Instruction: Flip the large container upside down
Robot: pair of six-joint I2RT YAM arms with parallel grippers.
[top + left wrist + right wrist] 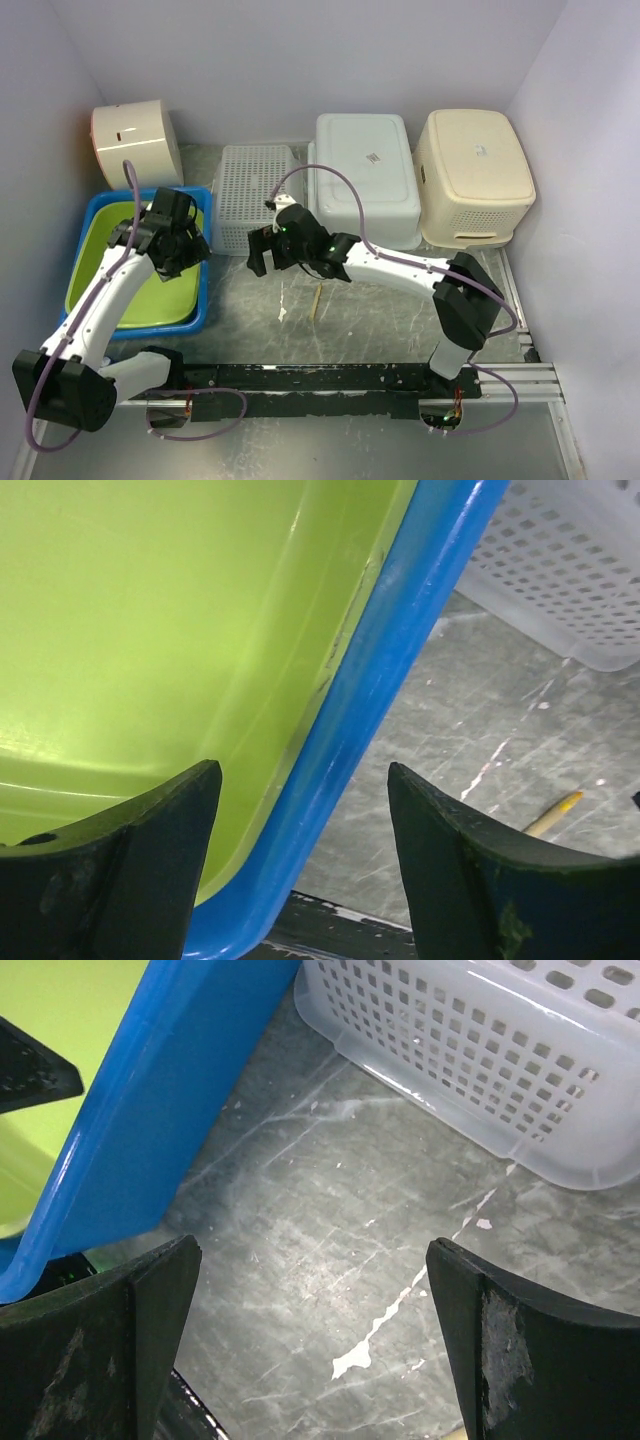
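White walls close in a scuffed grey bench (400, 320). The blue tub (170, 326) sits at the left of the top view with a green tub (160, 300) nested inside it. Both stand right way up, mouths facing the camera. The blue tub's longer sides appear to run up and down the frame, its far end toward the upper left.

The left gripper (188, 262) hangs over the blue tub's right-hand rim, about halfway along it. In the left wrist view the gripper (300, 780) has its jaws apart and straddles that rim. One finger stands over the green tub (150, 630). The other stands over the bench (480, 730) outside. The blue tub (400, 650) runs as a band from lower left to upper right between them, and neither finger visibly touches it.

The right gripper (260, 256) hovers just right of the blue tub, at the front edge of a white basket (250, 195). In its wrist view the gripper (315, 1250) is wide apart over bare bench (330, 1230) and holds nothing. There the blue tub (150, 1110) slants through the upper left, and the basket (480, 1050) fills the upper right.

A thin stick (317, 298) lies on the bench near the frame's middle.
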